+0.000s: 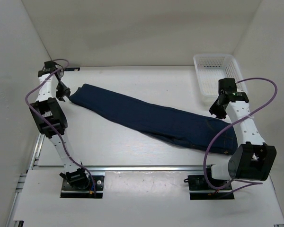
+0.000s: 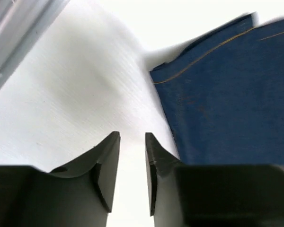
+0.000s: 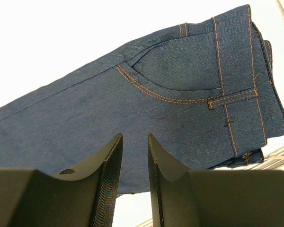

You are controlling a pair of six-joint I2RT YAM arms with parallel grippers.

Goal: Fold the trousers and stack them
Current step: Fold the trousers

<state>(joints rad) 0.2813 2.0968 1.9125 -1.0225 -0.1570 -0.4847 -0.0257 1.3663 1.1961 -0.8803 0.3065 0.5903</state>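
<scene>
White table (image 1: 113,142): trousers (image 1: 146,116) lie diagonal; basket (image 1: 213,56) far-right corner.

Navy denim on white

The trousers (image 1: 151,118) are dark navy-blue denim with orange stitching (image 3: 180,99) along pocket and seams — the table (image 1: 132,151) is plain white, the basket (image 1: 210,71) white in a fine mesh pattern, the cables (image 1: 207,150) purple.

One pair of dark navy-blue denim trousers (image 1: 146,116). One white mesh plastic basket (image 1: 209,74). Two black grippers: left gripper (image 2: 132,142), right gripper (image 3: 135,141). One white bench (image 1: 128,153).
</scene>
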